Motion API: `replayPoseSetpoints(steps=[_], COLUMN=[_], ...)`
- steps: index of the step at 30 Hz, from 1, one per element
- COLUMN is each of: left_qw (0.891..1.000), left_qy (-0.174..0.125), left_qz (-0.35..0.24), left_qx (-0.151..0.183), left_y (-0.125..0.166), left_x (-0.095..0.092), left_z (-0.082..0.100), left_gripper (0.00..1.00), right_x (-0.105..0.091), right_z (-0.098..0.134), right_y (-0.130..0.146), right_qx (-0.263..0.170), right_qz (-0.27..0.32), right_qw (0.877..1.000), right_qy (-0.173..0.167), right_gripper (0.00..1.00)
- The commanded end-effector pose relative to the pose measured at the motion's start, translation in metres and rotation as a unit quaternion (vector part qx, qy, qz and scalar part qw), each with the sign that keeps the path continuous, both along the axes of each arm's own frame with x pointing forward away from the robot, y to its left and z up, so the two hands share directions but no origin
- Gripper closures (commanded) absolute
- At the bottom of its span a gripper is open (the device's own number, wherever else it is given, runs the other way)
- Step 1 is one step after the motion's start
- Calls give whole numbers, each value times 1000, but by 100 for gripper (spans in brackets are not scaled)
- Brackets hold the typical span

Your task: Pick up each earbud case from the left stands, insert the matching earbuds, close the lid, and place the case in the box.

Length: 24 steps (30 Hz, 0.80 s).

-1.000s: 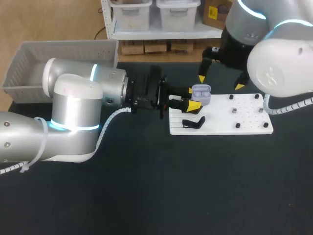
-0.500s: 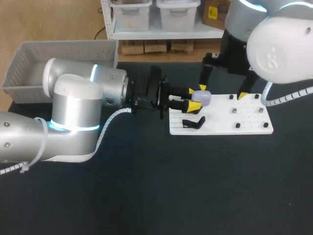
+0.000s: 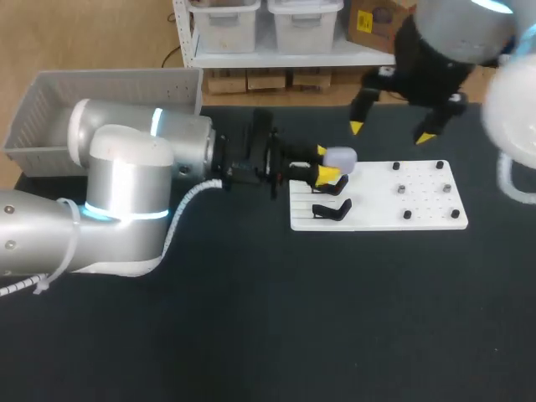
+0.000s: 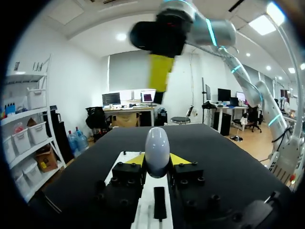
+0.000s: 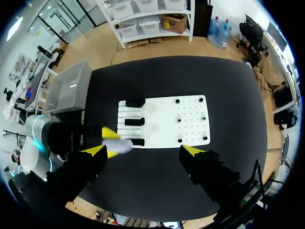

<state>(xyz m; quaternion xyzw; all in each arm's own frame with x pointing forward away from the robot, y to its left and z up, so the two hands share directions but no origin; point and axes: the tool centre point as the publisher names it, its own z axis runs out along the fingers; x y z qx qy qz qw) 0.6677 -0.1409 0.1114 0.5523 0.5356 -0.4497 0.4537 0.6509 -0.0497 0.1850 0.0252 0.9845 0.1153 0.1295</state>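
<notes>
In the head view a lavender earbud case (image 3: 338, 157), lid down, sits between the yellow fingertips of my left gripper (image 3: 325, 163), which is shut on it over the left end of the white board (image 3: 381, 219). The left wrist view shows the case (image 4: 157, 150) end-on, pinched from both sides by the left gripper (image 4: 157, 160). My right gripper (image 3: 394, 131) hangs open above and behind the board, holding nothing. From the right wrist view, high over the table, the right gripper (image 5: 143, 150) stands wide, with the case (image 5: 122, 146) and the board (image 5: 164, 121) far below.
Three black stands (image 3: 332, 209) remain on the board's left end, and small dark pegs (image 3: 403, 189) dot its right half. A grey box (image 3: 109, 88) sits at the table's back left, also seen as the box (image 5: 69, 86) from the right wrist.
The case's lid, open a second ago, is now down. My right gripper has risen away from the case. The left gripper has kept the case at about the same height.
</notes>
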Motion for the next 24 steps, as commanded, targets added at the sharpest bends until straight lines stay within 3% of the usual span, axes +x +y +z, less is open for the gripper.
replayPoseSetpoints(steps=[1, 6, 10, 15, 20, 24], left_qw=[998, 990, 979, 955, 923, 899], left_qy=[19, 40, 18, -29, -48, -69], left_qz=[57, 138, 203, 294, 381, 432], left_qx=[5, -4, 6, 20, -2, 18], left_y=[30, 66, 99, 155, 215, 260], left_x=[-13, -16, -6, 28, 73, 107], left_z=[24, 44, 52, 45, 48, 44], left_gripper=[100, 100, 100, 100, 100, 100], right_x=[-44, -46, -46, -46, -46, -46], right_z=[9, 12, 12, 12, 12, 12], right_y=[-27, -33, -33, -33, -33, -33], right_qx=[36, 56, 56, 56, 56, 56], right_qz=[-24, -37, -37, -37, -37, -37], right_qw=[989, 987, 987, 987, 987, 987], right_qy=[-139, -148, -148, -148, -148, -148], right_gripper=[0, 0, 0, 0, 0, 0])
